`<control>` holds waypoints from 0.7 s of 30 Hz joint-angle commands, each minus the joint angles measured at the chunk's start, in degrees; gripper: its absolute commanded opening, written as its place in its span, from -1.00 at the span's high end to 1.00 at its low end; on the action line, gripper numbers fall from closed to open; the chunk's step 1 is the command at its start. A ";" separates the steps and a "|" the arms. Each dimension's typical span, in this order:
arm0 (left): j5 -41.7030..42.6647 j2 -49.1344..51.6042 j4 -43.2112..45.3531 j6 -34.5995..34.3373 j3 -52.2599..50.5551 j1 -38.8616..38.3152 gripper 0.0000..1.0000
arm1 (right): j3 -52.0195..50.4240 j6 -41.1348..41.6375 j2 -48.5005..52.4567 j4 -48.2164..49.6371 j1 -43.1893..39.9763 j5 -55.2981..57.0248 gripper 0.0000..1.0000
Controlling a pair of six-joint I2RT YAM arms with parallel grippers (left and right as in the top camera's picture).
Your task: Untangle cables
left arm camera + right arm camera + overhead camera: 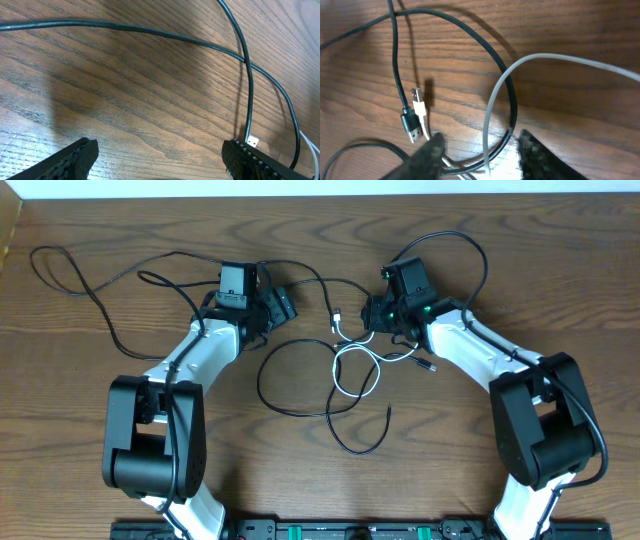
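On the wooden bench [580, 30] a black cord [513, 112] sweeps in a wide loop from the upper left, curves down the middle and passes into the gap between the two jaws, which stand apart at the bottom edge. A pale cord [560, 57] arcs in from the right, crosses over that loop and also runs down between the jaws. To the left, a second black cord [396, 65] drops from the top and ends in a black plug [410, 127], lying just beside a white plug [419, 107] with a metal tip, close to the left jaw.
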 commanded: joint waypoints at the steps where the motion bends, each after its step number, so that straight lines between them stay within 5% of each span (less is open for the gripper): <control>1: 0.39 -1.09 -0.55 1.01 0.87 -0.07 -0.70 | 0.61 0.94 0.52 0.22 -0.09 -0.59 0.23; 13: 0.42 -1.09 -0.98 0.98 0.87 -0.07 -0.70 | 0.61 1.86 2.56 0.48 1.51 0.50 0.36; 19: 0.42 -1.09 -1.01 0.96 0.87 -0.07 -0.71 | 0.61 1.84 2.56 2.16 1.49 0.48 0.97; 21: 0.42 -1.09 -1.03 0.98 0.87 -0.07 -0.70 | 0.68 1.86 2.49 2.36 1.42 0.44 0.97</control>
